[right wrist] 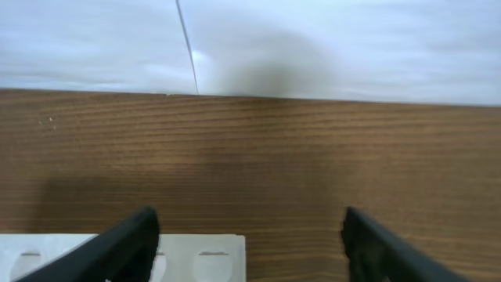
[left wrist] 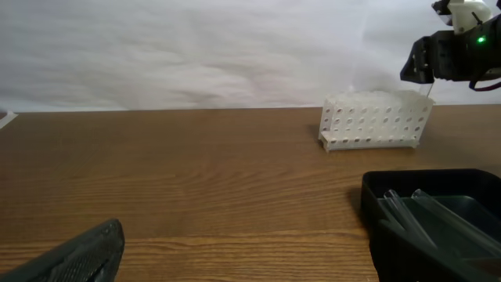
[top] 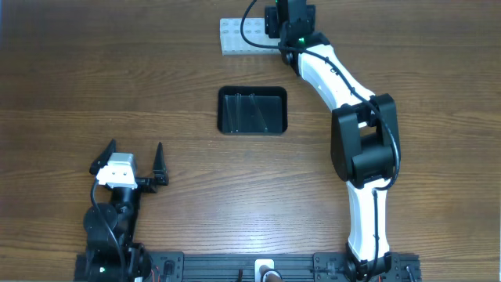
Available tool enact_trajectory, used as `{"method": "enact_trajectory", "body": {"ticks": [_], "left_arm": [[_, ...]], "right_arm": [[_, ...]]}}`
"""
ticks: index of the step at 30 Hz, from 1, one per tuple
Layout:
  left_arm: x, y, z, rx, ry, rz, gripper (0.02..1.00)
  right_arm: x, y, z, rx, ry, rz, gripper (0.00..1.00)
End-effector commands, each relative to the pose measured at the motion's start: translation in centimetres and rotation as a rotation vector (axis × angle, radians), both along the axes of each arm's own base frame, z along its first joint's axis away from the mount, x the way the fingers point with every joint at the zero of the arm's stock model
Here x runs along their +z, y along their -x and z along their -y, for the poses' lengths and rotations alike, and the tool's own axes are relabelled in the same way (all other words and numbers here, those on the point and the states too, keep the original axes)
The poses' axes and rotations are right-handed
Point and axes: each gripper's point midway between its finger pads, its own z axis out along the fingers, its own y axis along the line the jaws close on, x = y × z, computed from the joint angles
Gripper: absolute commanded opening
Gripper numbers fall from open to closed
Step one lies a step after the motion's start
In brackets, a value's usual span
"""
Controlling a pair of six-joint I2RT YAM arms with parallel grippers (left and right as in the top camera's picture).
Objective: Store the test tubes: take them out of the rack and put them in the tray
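Right claw (right wrist: 250, 227) spread | rack (right wrist: 227, 249) cut off | test tubes (left wrist: 423, 210) faint

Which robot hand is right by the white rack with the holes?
The right gripper: it hangs at one end of the white rack. The left gripper sits near its own base, far from the rack.

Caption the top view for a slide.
Right gripper open over one end of the white rack, test tubes in the black tray, left gripper open near its base.

You see a wood-grain desk (top: 156, 78) running back to a plain white backdrop (left wrist: 196, 47) along its far edge.
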Motion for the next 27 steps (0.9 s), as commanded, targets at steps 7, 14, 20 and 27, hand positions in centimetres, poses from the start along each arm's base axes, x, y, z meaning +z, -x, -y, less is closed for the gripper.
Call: {"method": "enact_trajectory", "body": {"ticks": [7,14,20,27], "left_arm": [[-0.1,0.0,0.1,-0.006,0.015,-0.001,1.000],[-0.1,0.0,0.1,-0.007,0.015,-0.001,1.000],[-0.1,0.0,0.1,-0.006,0.015,0.000,1.000],[-0.1,0.0,0.1,-0.006,0.015,0.000,1.000]], "right_arm": [[-1.5,0.6,-1.3,0.021,0.000,-0.043,0.494],[-1.6,0.7,-1.6,0.028,-0.006,-0.047,0.373],[-1.8,0.9,-1.9,0.042,-0.012,-0.057,0.297],[-1.8,1.0,-2.1,0.045,-0.012,-0.059,0.207]]}}
